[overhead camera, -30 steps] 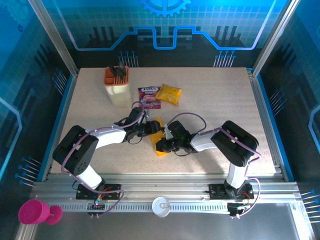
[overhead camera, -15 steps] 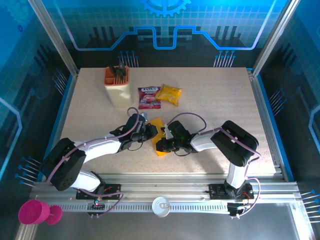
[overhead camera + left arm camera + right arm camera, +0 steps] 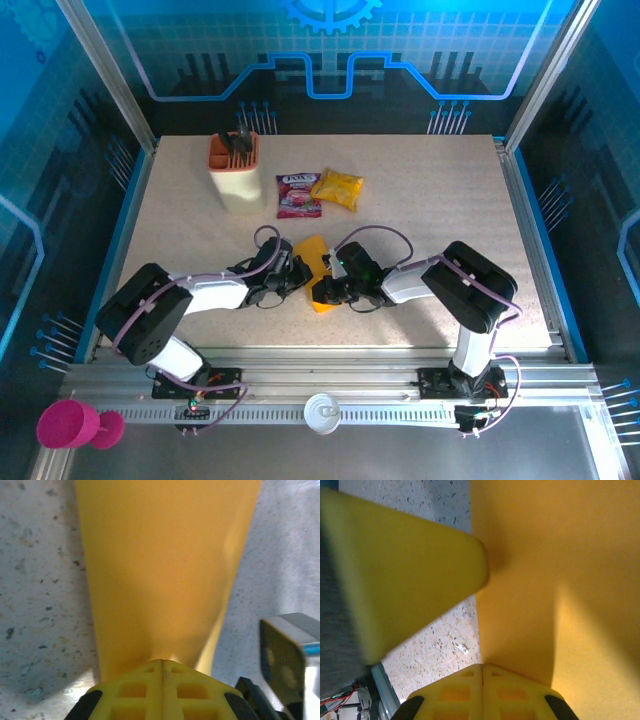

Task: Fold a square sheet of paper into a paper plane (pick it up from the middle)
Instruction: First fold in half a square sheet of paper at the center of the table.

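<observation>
Top external gives us the speckled table (image 3: 450, 200), with a cream holder (image 3: 236, 185) at 10 o'clock from its middle. We find the orange-yellow paper (image 3: 316, 252) near the table's centre, between both arms. A yellow snack bag (image 3: 337, 188) and a purple-red packet (image 3: 297, 195) sit apart from it at 12 o'clock. At the paper's 9 o'clock edge the left tool (image 3: 296, 268) is pressed together, pressing on it. At 5 o'clock the right tool (image 3: 326, 289) holds it down likewise.
</observation>
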You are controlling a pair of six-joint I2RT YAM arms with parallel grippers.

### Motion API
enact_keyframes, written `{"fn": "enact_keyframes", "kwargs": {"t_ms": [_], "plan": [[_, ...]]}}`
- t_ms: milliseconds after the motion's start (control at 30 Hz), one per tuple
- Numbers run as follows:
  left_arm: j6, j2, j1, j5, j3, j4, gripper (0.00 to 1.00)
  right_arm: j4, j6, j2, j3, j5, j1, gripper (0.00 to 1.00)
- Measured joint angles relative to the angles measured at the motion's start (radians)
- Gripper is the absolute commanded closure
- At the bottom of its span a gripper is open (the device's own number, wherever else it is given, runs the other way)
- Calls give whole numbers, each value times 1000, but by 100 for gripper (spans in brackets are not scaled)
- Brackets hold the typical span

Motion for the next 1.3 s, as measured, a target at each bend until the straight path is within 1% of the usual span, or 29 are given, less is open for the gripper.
{"fn": "enact_keyframes", "kwargs": {"t_ms": [200,467,700,867,1200,1300], "plan": [[-20,50,1,16,-2,51,100,0,0,0,0,0,0,100],[-26,82,29,23,-1,52,100,-7,-5,0,2,1,0,100],[-24,97,56,67,8,51,100,-23,-8,2,11,1,0,100],[-12,114,92,102,29,43,100,-21,-8,6,14,1,0,100],[71,180,200,112,134,-25,100,-21,-8,6,14,2,0,100],[94,201,215,141,164,-47,100,-20,-8,8,14,3,0,100]]}}
